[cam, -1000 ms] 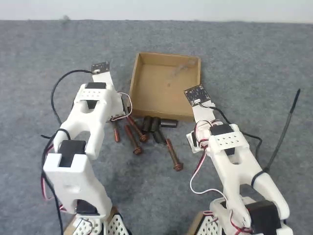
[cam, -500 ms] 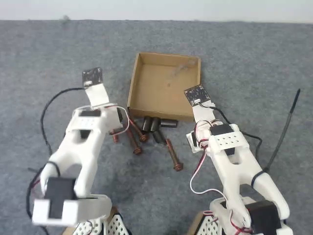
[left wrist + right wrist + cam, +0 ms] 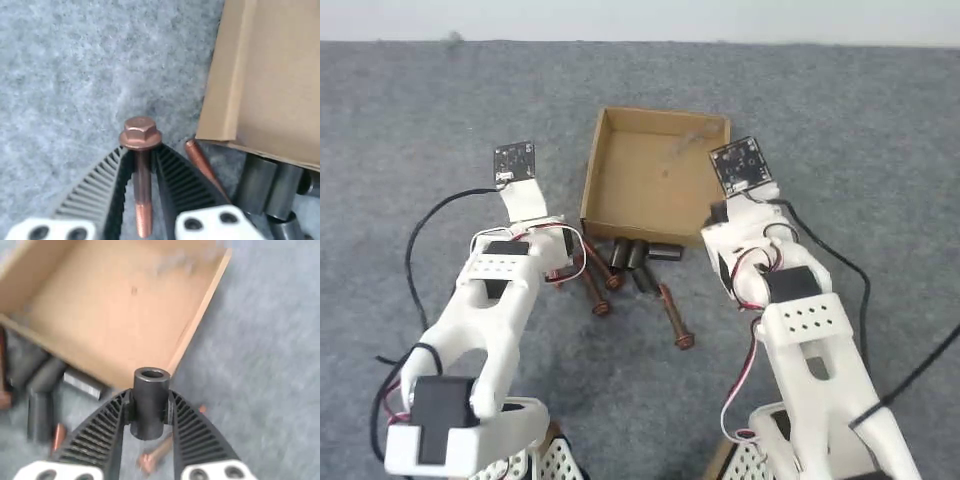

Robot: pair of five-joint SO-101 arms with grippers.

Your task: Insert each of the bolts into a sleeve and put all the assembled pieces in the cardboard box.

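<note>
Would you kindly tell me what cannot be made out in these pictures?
Left wrist view: the loose sleeves, cut off by the picture's edge; their number is unclear.
Left wrist view: a lying bolt, its far part behind the left gripper, which grips the held bolt.
Right wrist view: another loose bolt, mostly behind the right gripper and its held sleeve.

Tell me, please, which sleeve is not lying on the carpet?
The sleeve held between the jaws of the right gripper. The other sleeves lie on the carpet beside the near wall of the cardboard box.
</note>
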